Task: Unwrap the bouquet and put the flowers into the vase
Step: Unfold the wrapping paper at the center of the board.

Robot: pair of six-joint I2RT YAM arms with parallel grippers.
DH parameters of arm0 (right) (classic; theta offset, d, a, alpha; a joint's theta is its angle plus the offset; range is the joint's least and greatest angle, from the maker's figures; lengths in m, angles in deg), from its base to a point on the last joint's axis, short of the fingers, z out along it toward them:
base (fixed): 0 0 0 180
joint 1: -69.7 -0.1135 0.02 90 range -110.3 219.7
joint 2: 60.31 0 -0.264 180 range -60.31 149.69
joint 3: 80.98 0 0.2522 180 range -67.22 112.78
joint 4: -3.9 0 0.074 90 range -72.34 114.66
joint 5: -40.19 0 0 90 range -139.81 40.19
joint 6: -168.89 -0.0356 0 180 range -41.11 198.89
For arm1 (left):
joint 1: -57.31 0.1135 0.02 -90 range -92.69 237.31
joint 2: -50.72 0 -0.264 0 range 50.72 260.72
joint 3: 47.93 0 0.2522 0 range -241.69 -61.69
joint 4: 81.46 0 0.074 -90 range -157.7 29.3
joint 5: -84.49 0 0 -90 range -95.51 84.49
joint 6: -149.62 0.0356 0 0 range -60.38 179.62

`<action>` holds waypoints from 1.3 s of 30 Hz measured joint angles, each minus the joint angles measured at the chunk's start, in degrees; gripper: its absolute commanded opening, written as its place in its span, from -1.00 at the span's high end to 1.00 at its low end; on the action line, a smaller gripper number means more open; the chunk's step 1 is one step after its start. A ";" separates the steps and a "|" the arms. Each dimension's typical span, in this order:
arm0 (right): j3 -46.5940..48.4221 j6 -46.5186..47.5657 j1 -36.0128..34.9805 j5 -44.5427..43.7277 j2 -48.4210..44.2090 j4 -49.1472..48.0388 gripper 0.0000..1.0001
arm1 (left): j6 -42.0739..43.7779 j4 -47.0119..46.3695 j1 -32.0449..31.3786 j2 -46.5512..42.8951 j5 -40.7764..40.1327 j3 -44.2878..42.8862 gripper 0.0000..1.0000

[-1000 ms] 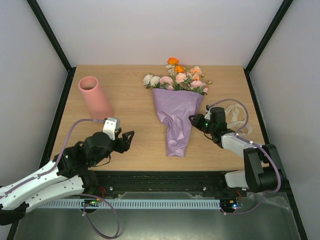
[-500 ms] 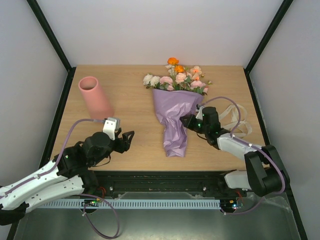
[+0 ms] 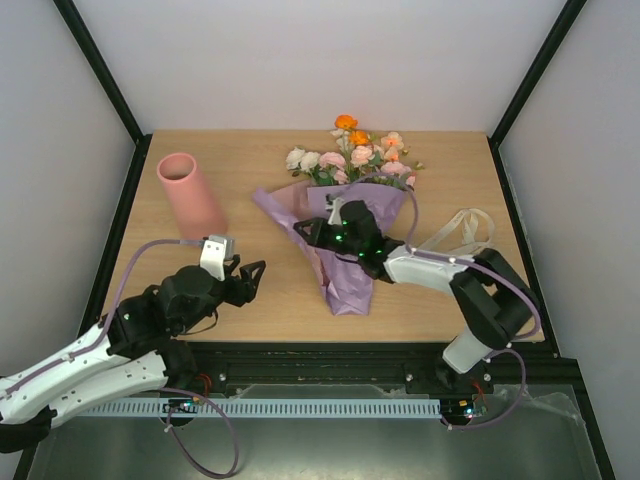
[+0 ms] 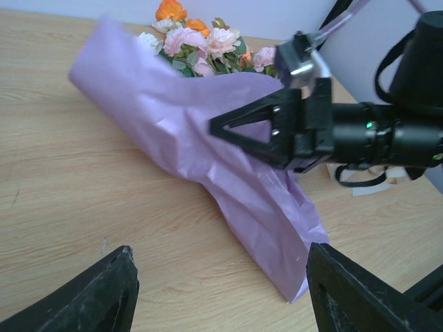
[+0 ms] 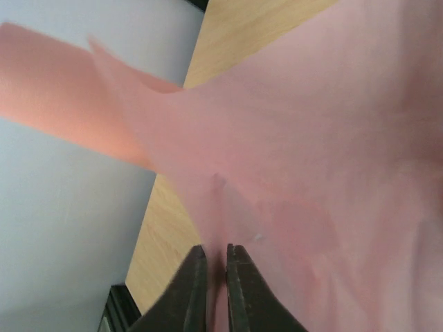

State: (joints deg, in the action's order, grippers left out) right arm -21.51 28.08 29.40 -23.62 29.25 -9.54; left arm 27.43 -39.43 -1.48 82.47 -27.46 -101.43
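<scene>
right gripper pinches the wrap on a pale wood table

the work surface is a light wood-grain tabletop [image 3: 270, 290], boxed in by plain white walls [image 3: 320, 60] with black frame posts [image 3: 100, 80] slanting up at the two far corners. a grey metal ledge [image 3: 300, 440] runs along the near edge below the arm bases.

the bouquet [image 3: 350, 240] lies in the middle of the table, its narrow end toward the near edge. the flowers [image 3: 350, 158], pink, cream and orange, point at the back wall. the lilac wrapping paper [image 3: 350, 285] is creased, and one flap of it spreads out to the left of the cone. the salmon-pink vase [image 3: 190, 195] stands on the far left part of the table, well apart from the bouquet. a cream ribbon [image 3: 465, 228] lies in loose loops on the wood to the right of the wrap.

the right gripper [image 3: 305, 228] reaches across the bouquet. its fingers are pressed together on the wrapping paper, and the right wrist view shows the sheet caught between them. the left gripper [image 3: 250, 275] hangs over bare wood near the front left, jaws spread wide and holding nothing.
</scene>
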 measured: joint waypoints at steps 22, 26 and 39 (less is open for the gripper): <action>-1.62 15.02 -5.09 -21.70 -14.49 24.48 -0.16 | 0.07 -0.70 0.00 -0.55 1.36 0.42 -0.99; -6.34 15.45 -5.05 -20.72 -16.48 24.94 -0.03 | 0.07 -2.54 0.00 1.75 3.13 0.42 -0.92; -9.86 13.33 -4.52 -32.17 -16.52 28.20 0.05 | 0.68 -13.03 0.00 27.54 12.79 -8.20 0.03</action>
State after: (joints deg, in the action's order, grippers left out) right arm -31.36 41.41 24.88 -55.79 12.72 18.65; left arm 28.11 -52.45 -1.48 110.01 -14.68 -109.63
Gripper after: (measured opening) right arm 0.477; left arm 0.551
